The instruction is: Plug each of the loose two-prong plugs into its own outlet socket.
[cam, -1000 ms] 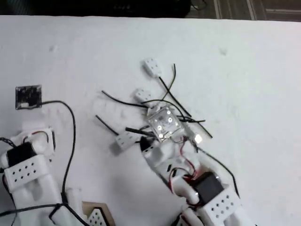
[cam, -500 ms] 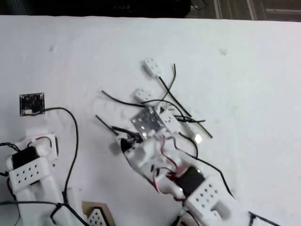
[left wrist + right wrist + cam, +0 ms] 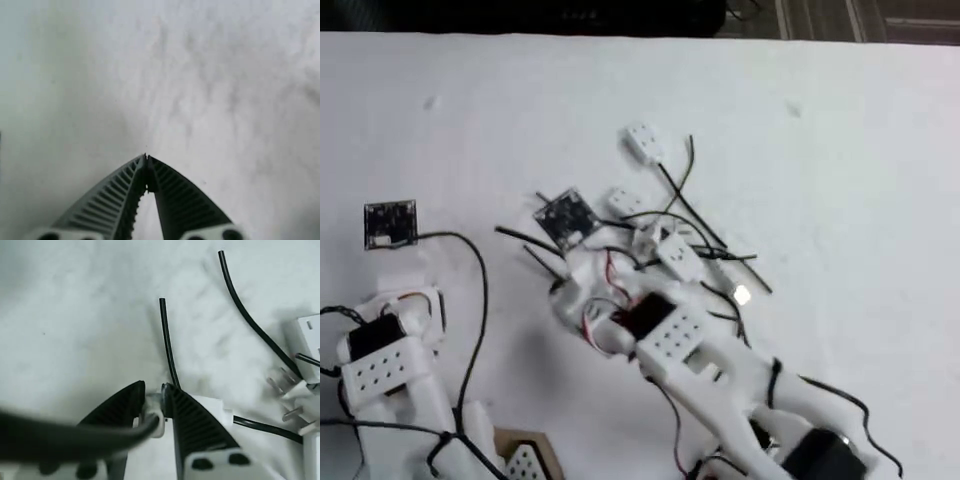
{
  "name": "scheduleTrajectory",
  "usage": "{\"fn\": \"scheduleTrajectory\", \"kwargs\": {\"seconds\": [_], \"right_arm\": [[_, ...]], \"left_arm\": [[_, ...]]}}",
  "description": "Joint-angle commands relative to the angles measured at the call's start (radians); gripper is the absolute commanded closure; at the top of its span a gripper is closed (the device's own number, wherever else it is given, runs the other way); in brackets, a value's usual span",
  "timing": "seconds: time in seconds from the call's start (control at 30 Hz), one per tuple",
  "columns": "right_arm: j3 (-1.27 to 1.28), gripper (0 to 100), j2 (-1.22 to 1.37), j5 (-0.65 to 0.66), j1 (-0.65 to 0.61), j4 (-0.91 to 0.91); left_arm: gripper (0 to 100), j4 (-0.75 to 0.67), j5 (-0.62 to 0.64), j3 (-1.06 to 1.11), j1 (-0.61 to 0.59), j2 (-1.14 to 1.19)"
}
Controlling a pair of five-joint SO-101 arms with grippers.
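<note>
My right gripper [image 3: 563,283] is at the left side of a pile of white plugs and sockets in the middle of the table. In the right wrist view my right gripper [image 3: 155,390] is shut on a white plug [image 3: 156,412], whose black cord points left and back toward the camera. Two loose plugs with bare metal prongs [image 3: 287,385] lie beside a white socket block [image 3: 311,330]. More white blocks [image 3: 675,255] and one apart [image 3: 642,142] lie tangled in black cords. My left gripper [image 3: 146,160] is shut with nothing in it, over bare table at the near left [image 3: 410,300].
Black cords [image 3: 695,215] cross the pile. A small bright piece [image 3: 740,295] lies right of it. A black cable [image 3: 475,300] loops from the left arm. A brown block [image 3: 525,450] sits at the near edge. The table's far edge [image 3: 640,36] borders a dark floor.
My right arm has swung left across the pile and its gripper now sits on the plug at the pile's left side. The left arm has hardly shifted.
</note>
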Motion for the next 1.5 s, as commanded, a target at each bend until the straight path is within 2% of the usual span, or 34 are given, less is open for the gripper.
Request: {"fn": "scheduleTrajectory", "kwargs": {"seconds": [0.0,0.33,0.57,0.97,1.47], "right_arm": [[-0.051,98.1,0.048,0.011,-0.005,-0.061],[-0.051,98.1,0.082,0.012,0.001,-0.065],[-0.035,98.1,0.087,0.052,0.056,-0.105],[0.009,98.1,0.087,0.052,0.008,-0.107],[0.037,98.1,0.088,0.052,0.042,-0.108]], "left_arm": [[98,-0.014,0.000,-0.002,-0.008,-0.028],[98,-0.014,0.000,-0.002,-0.007,-0.028],[98,-0.014,0.000,0.000,-0.007,-0.028],[98,-0.014,0.000,0.000,-0.005,-0.028],[98,-0.014,0.000,0.000,-0.005,-0.028]]}}
